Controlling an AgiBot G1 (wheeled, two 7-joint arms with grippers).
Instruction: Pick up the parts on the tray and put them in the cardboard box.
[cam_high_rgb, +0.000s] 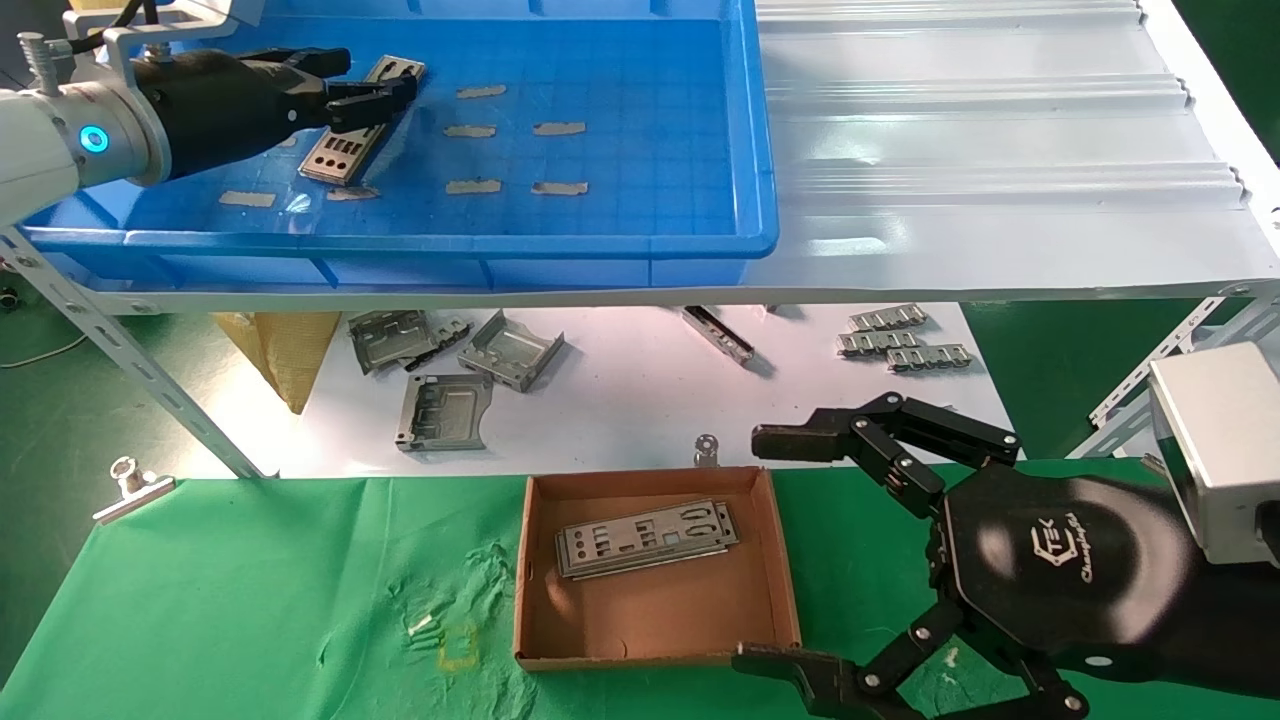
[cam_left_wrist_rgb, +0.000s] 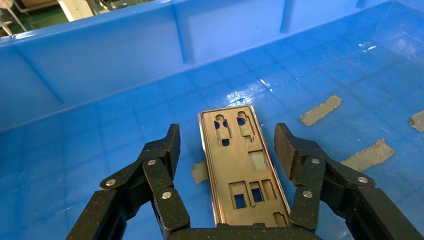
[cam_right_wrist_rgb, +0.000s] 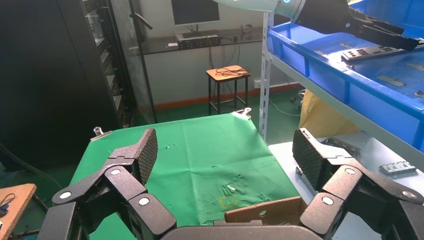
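the left hand (cam_left_wrist_rgb: 225, 145), released, straddles the last part (cam_left_wrist_rgb: 240, 165) in the tray (cam_high_rgb: 600, 240) to grasp it, while the right hand (cam_high_rgb: 790, 550) waits released by the cardboard box (cam_high_rgb: 655, 610)

Folded grey metal brackets (cam_high_rgb: 455, 365) lie on a white sheet (cam_high_rgb: 640, 400) under the shelf, with small ridged metal strips (cam_high_rgb: 900, 340) farther right. Tan tape scraps (cam_high_rgb: 515, 130) dot the blue floor above. A green cloth (cam_high_rgb: 250, 600) covers the counter, a binder clip (cam_high_rgb: 130, 485) at its edge.

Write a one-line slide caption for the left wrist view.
Open left gripper straddling a punched metal plate on the blue tray's gridded floor, ready to grasp.
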